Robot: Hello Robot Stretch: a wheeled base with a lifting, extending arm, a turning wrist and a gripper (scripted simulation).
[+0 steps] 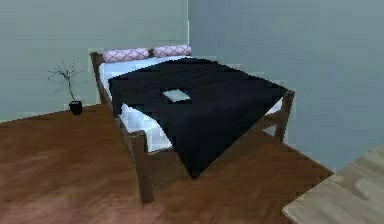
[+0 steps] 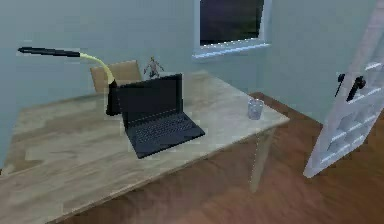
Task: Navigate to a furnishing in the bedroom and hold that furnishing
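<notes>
Forward view. The bed (image 1: 205, 115) is the bedroom furnishing in question. It stands on the wood floor (image 1: 60, 170), well apart from the robot, with its head end in the room's far corner and its foot end toward the camera. The frame is dark wood, with a post at each foot corner.

- A black blanket (image 1: 215, 105) covers most of the mattress and hangs over the foot edge and the near side, almost to the floor.
- White sheet (image 1: 140, 115) shows along the bed's left edge.
- Two pink patterned pillows lie side by side at the head edge, the left pillow (image 1: 126, 54) and the right pillow (image 1: 172, 50).
- A small flat pale object (image 1: 176, 96) lies on the blanket near the bed's middle. It may be a book; I cannot tell.
- A potted plant (image 1: 70, 90) with thin bare twigs in a dark pot stands on the floor by the wall, left of the bed's head.

Arm side view. A pale wooden desk (image 2: 60, 150) is close by.

- An open black laptop (image 2: 155, 115) sits near the desk's middle, screen upright.
- A lamp (image 2: 92, 62) with a yellow neck and a flat black head stands at the far edge, just beside the laptop.
- A small cup (image 2: 256, 108) stands near the right corner.
- A chair back (image 2: 125, 72) shows behind the far edge.
- A window (image 2: 232, 25) is in the wall beyond, and a white door (image 2: 350, 115) stands at the right.

Jaws: I cannot tell their state.
</notes>
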